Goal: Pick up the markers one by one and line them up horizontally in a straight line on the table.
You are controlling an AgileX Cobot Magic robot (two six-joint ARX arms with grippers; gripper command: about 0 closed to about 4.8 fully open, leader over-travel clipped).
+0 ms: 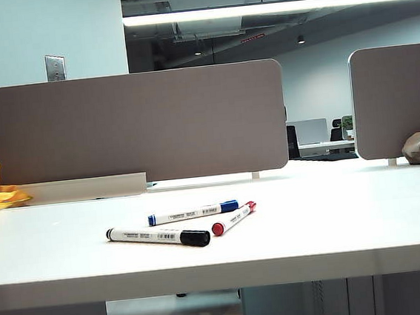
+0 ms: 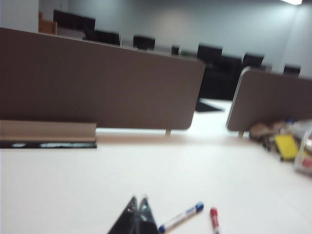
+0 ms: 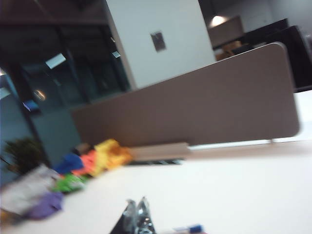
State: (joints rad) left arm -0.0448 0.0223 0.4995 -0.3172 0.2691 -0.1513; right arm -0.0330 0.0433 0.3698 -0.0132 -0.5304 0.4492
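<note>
Three markers lying mid-surface, both grippers closed and holding nothing

The black marker (image 1: 158,236) is sitting nearest the front edge of the surface (image 1: 56,254), the blue marker (image 1: 193,213) at its 12 o'clock, the red marker (image 1: 234,219) angling away at 3 o'clock, its cap almost touching the black cap. The left gripper (image 2: 137,201) and right gripper (image 3: 136,204) are hovering with jaws together over bare surface spreading toward the grey dividers (image 1: 125,128).
</note>
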